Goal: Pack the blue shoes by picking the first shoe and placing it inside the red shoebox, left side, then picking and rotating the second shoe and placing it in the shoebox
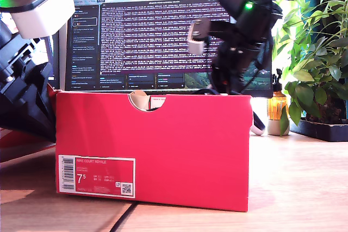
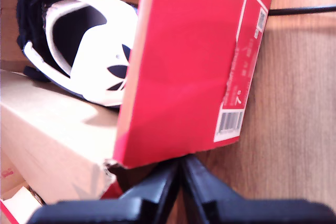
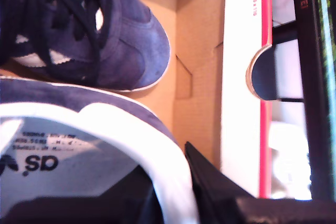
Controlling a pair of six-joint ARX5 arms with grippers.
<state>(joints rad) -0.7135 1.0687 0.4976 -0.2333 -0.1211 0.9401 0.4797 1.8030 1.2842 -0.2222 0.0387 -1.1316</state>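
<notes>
The red shoebox (image 1: pixel 163 145) stands on the wooden table with its labelled wall facing the exterior camera. Both blue shoes lie inside it. In the second wrist view, one blue shoe (image 3: pixel 121 45) rests toe-first against the cardboard wall (image 3: pixel 194 77). My second gripper (image 3: pixel 168 182) is shut on the white-lined collar of the other shoe (image 3: pixel 94 124). Its arm (image 1: pixel 239 52) reaches down behind the box at the exterior view's right. My first gripper (image 2: pixel 179 169) is shut on nothing, just outside the box (image 2: pixel 184 66) near its label corner, looking at a shoe (image 2: pixel 89 45) inside.
A monitor (image 1: pixel 163 31) stands close behind the box. Potted plants (image 1: pixel 321 52) and an amber bottle (image 1: pixel 276 104) fill the exterior view's right. A black cable (image 2: pixel 299 10) crosses the wooden table (image 1: pixel 293 188). The first arm's bulk (image 1: pixel 27 80) sits at the exterior view's left.
</notes>
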